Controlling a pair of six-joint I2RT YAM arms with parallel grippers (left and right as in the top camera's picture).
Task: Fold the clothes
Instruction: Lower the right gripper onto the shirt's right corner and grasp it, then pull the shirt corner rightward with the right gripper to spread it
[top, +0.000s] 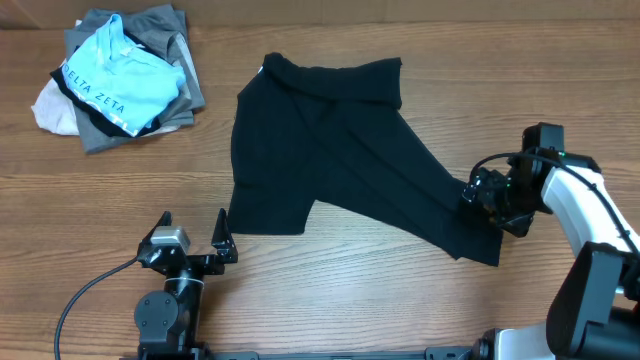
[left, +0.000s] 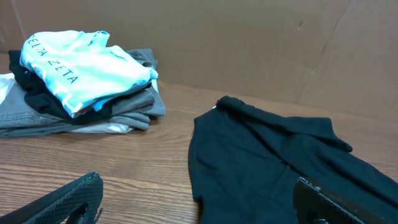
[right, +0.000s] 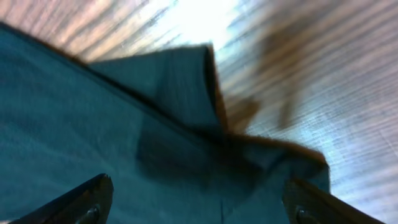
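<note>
The black T-shirt (top: 330, 150) lies crumpled and partly spread on the wooden table, one long flap trailing toward the lower right. My right gripper (top: 482, 196) hovers low over the end of that flap. In the right wrist view it (right: 198, 186) is open, with its jaws wide apart on either side of the dark fabric (right: 93, 112), whose corner is folded up. My left gripper (top: 193, 222) rests near the front edge, just left of the shirt's lower left corner. It (left: 198, 186) is open and holds nothing, and the shirt (left: 280, 155) lies ahead of it to the right.
A pile of other garments (top: 120, 80) sits at the back left, topped by a light blue shirt lettered "DELTA ZETA" (left: 81, 68). A cardboard wall (left: 249, 43) stands behind the table. A black cable (top: 85, 295) runs from the left gripper.
</note>
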